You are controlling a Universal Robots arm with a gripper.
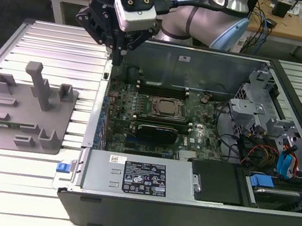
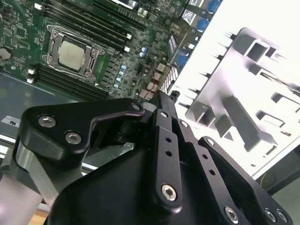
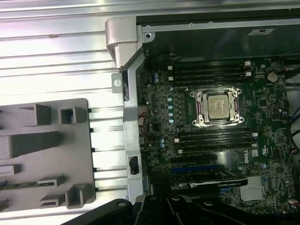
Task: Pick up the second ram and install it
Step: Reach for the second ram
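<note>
The second ram (image 1: 7,124) is a thin green stick lying flat in a slot of the grey fixture plate (image 1: 61,145), on the exterior view's left; the first wrist view catches it as a thin strip (image 3: 21,184). My gripper (image 1: 117,57) hangs above the back corner of the open computer case on the exterior view's left, well away from the stick. It looks shut with nothing in it, and its black fingers (image 2: 161,122) lie side by side. On the motherboard, the CPU socket (image 3: 217,107) sits between two banks of dark memory slots (image 3: 215,138).
Upright grey blocks (image 1: 40,82) rise from the fixture plate. The case wall (image 3: 131,117) separates the plate from the motherboard. A power supply (image 1: 139,175), drive bays and cables (image 1: 259,146) fill the case's near and right side in the exterior view.
</note>
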